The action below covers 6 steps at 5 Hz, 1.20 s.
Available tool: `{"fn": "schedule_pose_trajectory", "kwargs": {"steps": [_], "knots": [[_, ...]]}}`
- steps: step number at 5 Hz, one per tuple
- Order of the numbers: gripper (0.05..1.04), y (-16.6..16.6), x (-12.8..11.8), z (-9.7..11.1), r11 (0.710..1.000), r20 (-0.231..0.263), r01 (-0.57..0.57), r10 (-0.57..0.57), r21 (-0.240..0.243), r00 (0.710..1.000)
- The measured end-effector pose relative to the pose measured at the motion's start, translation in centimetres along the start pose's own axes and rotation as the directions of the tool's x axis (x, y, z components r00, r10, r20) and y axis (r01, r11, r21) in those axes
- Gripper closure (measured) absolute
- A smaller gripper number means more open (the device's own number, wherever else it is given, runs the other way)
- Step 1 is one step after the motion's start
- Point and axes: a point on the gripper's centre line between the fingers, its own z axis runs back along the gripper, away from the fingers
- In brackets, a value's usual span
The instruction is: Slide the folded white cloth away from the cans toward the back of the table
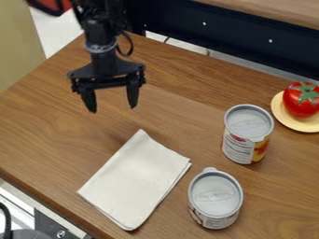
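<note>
At the upper left the gripper hangs above the wooden table, its two fingers wide apart with nothing between them. Nearest to it is a folded white cloth, lying flat below and slightly to the right. To the right of the cloth stand two upright cans with grey lids. One can, with a white, red and yellow label, is farther back; the other can is closer to the front. A red tomato with a green top rests on a pale yellow plate at the right edge.
The wooden table has its left front edge running diagonally down the lower left. Beyond that edge are a metal surface and a black cable. A dark panel borders the table at the back right.
</note>
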Motion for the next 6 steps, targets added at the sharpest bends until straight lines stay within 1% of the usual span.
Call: {"fn": "schedule_pose_trajectory", "kwargs": {"steps": [1,2,3,4,5,6], "knots": [[0.366,-0.3,-2.9,-0.6,1.000,0.013,0.019,-0.019,0.002,1.000],[0.661,-0.9,-4.5,-0.9,0.999,-0.031,0.047,-0.048,-0.014,0.998],[0.895,-1.8,-5.2,-1.4,0.999,-0.014,0.008,-0.008,-0.034,1.000],[1.021,-2.3,-6.5,-2.2,0.998,0.013,0.037,-0.037,-0.047,0.999],[1.030,-2.4,-7.2,-3.4,0.998,-0.001,0.015,-0.015,-0.059,1.000],[1.030,-2.3,-7.2,-4.5,0.999,-0.013,0.002,-0.003,-0.043,1.000]]}}
